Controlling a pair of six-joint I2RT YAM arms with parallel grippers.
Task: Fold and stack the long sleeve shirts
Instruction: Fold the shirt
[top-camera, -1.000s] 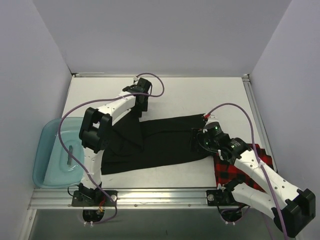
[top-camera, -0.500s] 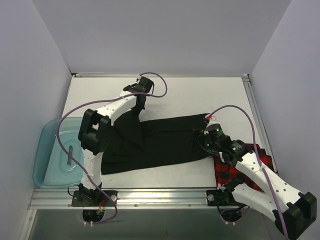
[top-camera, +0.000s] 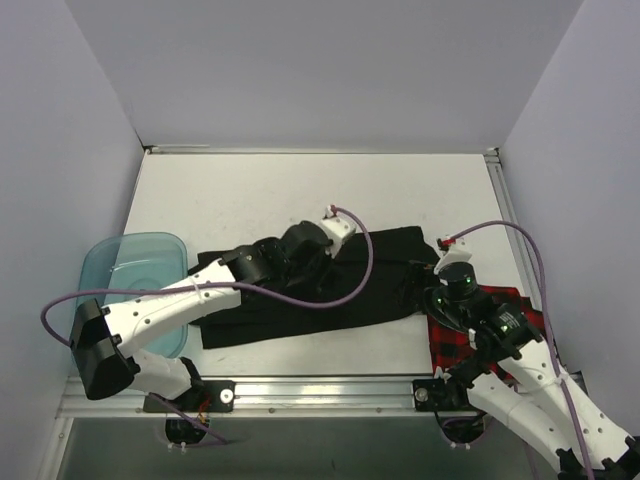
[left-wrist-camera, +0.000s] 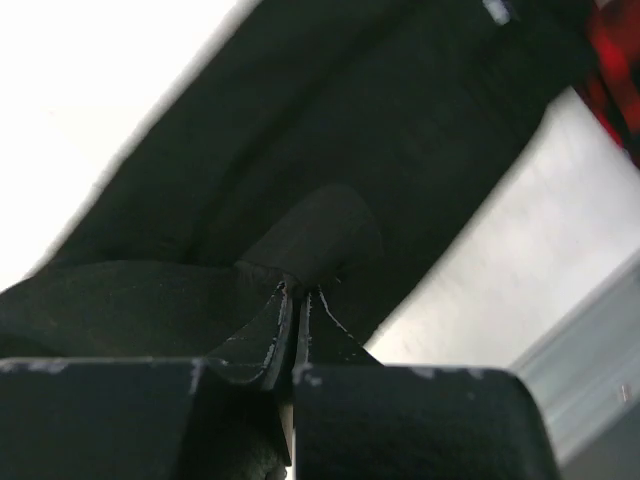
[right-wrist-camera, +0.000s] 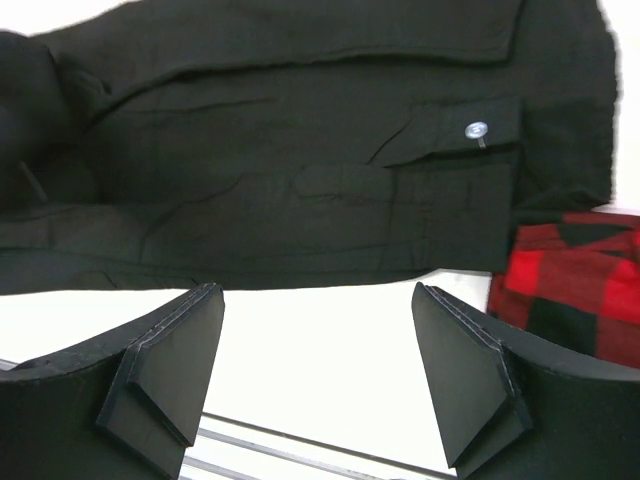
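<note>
The black long sleeve shirt (top-camera: 330, 295) lies spread across the middle of the table, with a buttoned cuff (right-wrist-camera: 470, 130) showing in the right wrist view. My left gripper (top-camera: 338, 243) hangs over its upper middle, shut on a raised fold of the black cloth (left-wrist-camera: 310, 235). The red-and-black check shirt (top-camera: 455, 347) lies at the right, partly hidden under my right arm. My right gripper (right-wrist-camera: 318, 370) stands open and holds nothing, above bare table in front of the black shirt's near hem, left of the check shirt (right-wrist-camera: 575, 285).
A translucent teal tub (top-camera: 120, 270) sits at the table's left edge, partly behind my left arm. A metal rail (top-camera: 320, 392) runs along the near edge. White walls close in the back and both sides.
My left gripper has shut on black cloth at the shirt's far left and carried it right, over the shirt's middle. The right gripper has drawn back slightly to the right, still open.
</note>
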